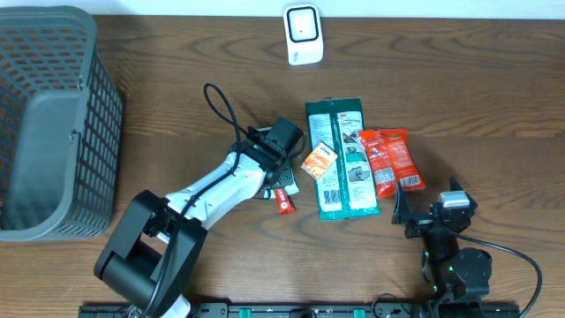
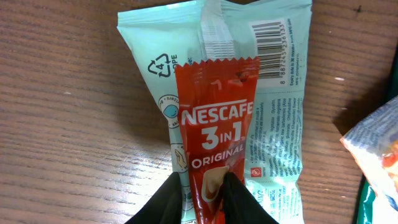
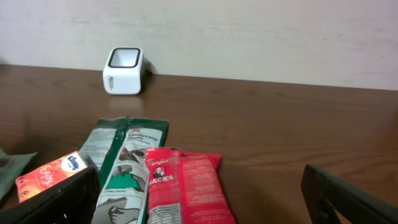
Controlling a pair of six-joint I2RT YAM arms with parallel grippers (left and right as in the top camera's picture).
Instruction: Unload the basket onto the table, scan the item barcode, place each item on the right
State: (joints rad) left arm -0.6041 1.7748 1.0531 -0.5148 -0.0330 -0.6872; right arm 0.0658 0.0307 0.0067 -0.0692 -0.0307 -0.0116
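Pinching in with my left gripper (image 2: 202,186), I am closing both black fingers against the bottom end of the red Nescafe sachet (image 2: 214,124), one on each long edge. The sachet is running straight away from me, overlapping a pale mint pack (image 2: 149,74) on the wooden table (image 2: 62,137). Whether the sachet is lifting off that pack, I cannot tell. Beyond the sachet's top edge, the mint pack's barcode (image 2: 273,46) is showing face up.

My right gripper (image 3: 200,177) is hanging spread wide, gripping nothing, high over the table. Just ahead of it a red snack pack (image 3: 186,180) is lying against a green pack (image 3: 127,149), with a small orange packet (image 3: 53,174) beside them. Farthest off, the white scanner (image 3: 123,70) is standing at the table's back edge by the wall.
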